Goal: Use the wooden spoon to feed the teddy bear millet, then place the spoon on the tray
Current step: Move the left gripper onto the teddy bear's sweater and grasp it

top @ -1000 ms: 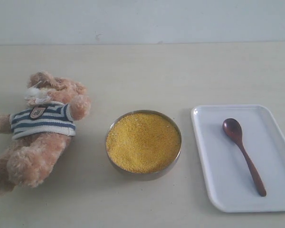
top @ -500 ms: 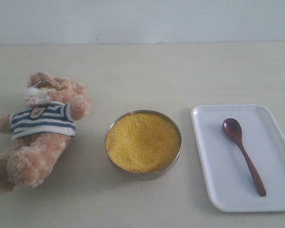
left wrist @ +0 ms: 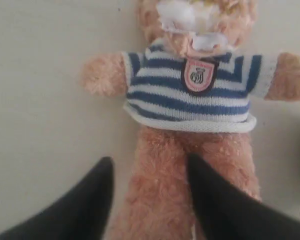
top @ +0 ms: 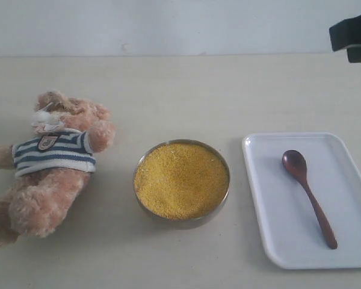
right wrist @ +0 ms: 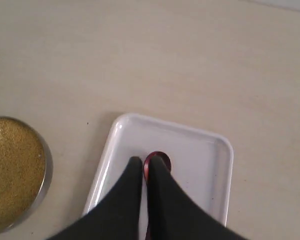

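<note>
The teddy bear (top: 51,174) lies on its back at the left of the table, head toward the far side. Millet (top: 180,179) fills the metal bowl (top: 168,220) in the middle. On the white tray (top: 277,198) at the right lies the wooden spoon (top: 294,162), handle toward the near edge. My left gripper (left wrist: 150,159) hangs open above the teddy bear (left wrist: 190,100), over its legs, holding nothing. My right gripper (right wrist: 146,161) is shut and empty above the tray (right wrist: 200,155), hiding most of the spoon (right wrist: 163,159).
A black part of the right arm (top: 354,35) shows at the top right corner of the exterior view. The millet (right wrist: 10,170) sits beside the tray in the right wrist view. A pale wall runs along the table's far edge.
A black part of the right arm has come into the exterior view at the top right. Bear, bowl, tray and spoon have not moved.
</note>
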Available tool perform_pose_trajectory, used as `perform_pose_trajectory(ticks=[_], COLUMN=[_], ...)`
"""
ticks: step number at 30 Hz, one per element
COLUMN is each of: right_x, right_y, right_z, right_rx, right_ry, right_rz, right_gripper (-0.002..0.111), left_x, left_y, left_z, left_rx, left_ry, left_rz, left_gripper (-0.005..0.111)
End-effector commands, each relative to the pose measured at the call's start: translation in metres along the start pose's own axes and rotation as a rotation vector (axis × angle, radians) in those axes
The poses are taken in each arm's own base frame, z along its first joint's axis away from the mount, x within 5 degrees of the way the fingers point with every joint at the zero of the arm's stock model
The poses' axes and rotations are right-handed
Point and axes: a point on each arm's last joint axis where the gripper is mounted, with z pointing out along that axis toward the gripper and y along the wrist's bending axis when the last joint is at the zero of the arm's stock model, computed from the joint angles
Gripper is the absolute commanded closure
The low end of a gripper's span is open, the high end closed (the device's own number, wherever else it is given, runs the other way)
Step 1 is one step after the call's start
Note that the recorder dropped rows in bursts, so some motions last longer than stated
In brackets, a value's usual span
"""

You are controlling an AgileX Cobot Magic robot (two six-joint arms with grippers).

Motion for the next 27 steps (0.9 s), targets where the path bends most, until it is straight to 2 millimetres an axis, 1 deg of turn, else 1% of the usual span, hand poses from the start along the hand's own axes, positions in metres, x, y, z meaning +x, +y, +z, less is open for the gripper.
perform_pose_trajectory(ticks=[1,3,4,5,7,8,9,11,16,18,23,27], right_x=[0.002,0.005,0.005,0.006,0.007,0.008,0.008,0.010,0.011,0.010,0.010,0.010], right_y=[0.000,0.000,0.000,0.000,0.000,0.000,-0.001,-0.001,0.000,0.000,0.000,0.000], right_z=[-0.001,-0.001,-0.001,-0.001,-0.001,-0.001,-0.001,-0.001,-0.001,-0.001,-0.001,-0.001], right_rx=[0.002,0.005,0.006,0.008,0.010,0.012,0.013,0.014,0.013,0.010,0.010,0.010], right_ry=[0.045,0.069,0.078,0.085,0.094,0.101,0.109,0.126,0.136,0.130,0.124,0.125], right_rz=[-0.007,0.003,0.014,0.031,0.060,0.070,0.078,0.084,0.101,0.107,0.109,0.109], right_gripper=[0.083,0.064,0.048,0.037,0.019,0.017,0.016,0.016,0.016,0.016,0.016,0.016], left_x=[-0.010,-0.013,-0.015,-0.019,-0.027,-0.030,-0.033,-0.035,-0.033,-0.031,-0.029,-0.027], left_y=[-0.005,-0.010,-0.013,-0.015,-0.018,-0.018,-0.018,-0.016,-0.019,-0.025,-0.041,-0.045], left_z=[0.043,0.061,0.070,0.075,0.089,0.094,0.101,0.108,0.127,0.131,0.134,0.134], left_rx=[0.020,0.062,0.090,0.112,0.134,0.131,0.121,0.110,0.100,0.105,0.117,0.119], left_ry=[0.163,0.231,0.256,0.261,0.262,0.256,0.251,0.251,0.281,0.285,0.247,0.252], left_rz=[0.014,0.013,0.014,0.023,0.016,0.014,0.014,0.015,0.019,0.035,0.077,0.067], left_gripper=[0.011,-0.001,-0.003,-0.003,-0.003,-0.003,-0.003,-0.003,-0.003,-0.003,-0.003,-0.003])
